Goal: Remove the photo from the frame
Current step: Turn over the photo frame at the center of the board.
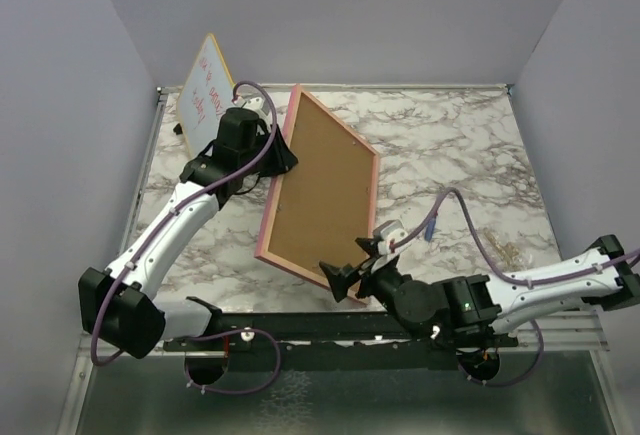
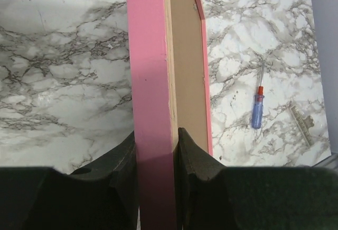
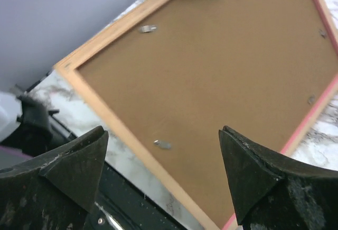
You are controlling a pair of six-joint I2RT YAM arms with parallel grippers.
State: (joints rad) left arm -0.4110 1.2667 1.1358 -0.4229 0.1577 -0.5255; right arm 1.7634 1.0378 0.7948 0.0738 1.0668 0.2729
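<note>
**A:** Where is the photo?

**B:** Out of sight. I'd judge it is inside the frame [image 1: 322,190], under the brown back board [image 3: 211,76]. Only the back faces the cameras.

**A:** And the frame itself?

**B:** It is raised at a tilt over the marble table [image 1: 460,145], left of the middle. The left claw [image 2: 156,141] is clamped narrowly across its pink edge, one finger on each side. Its near corner seems to rest on the table, though I can't be sure.

**A:** How will it handle?

**B:** Stiff and fairly light, I'd say, with thin wooden rails and fibreboard. The front pane is hidden and may be glass, so treat it as breakable. The painted edge looks smooth, so one pinch could let it swing.

**A:** And the right claw [image 3: 162,132]?

**B:** It is spread wide and holds nothing. It sits close to the back, near the lower corner.

**A:** What should it take hold of?

**B:** The small metal clips [image 3: 162,144] along the inner rim. They look thin and flat, so a fingertip must catch one edge and turn it aside. A blue-handled screwdriver [image 2: 257,111] lies on the table to the right, well apart.

**A:** And the print?

**B:** It is probably limp paper that creases easily. Lift it by a margin, never by the middle.

**A:** Anything else nearby?

**B:** A whiteboard [image 1: 207,90] leans at the far left.
</note>
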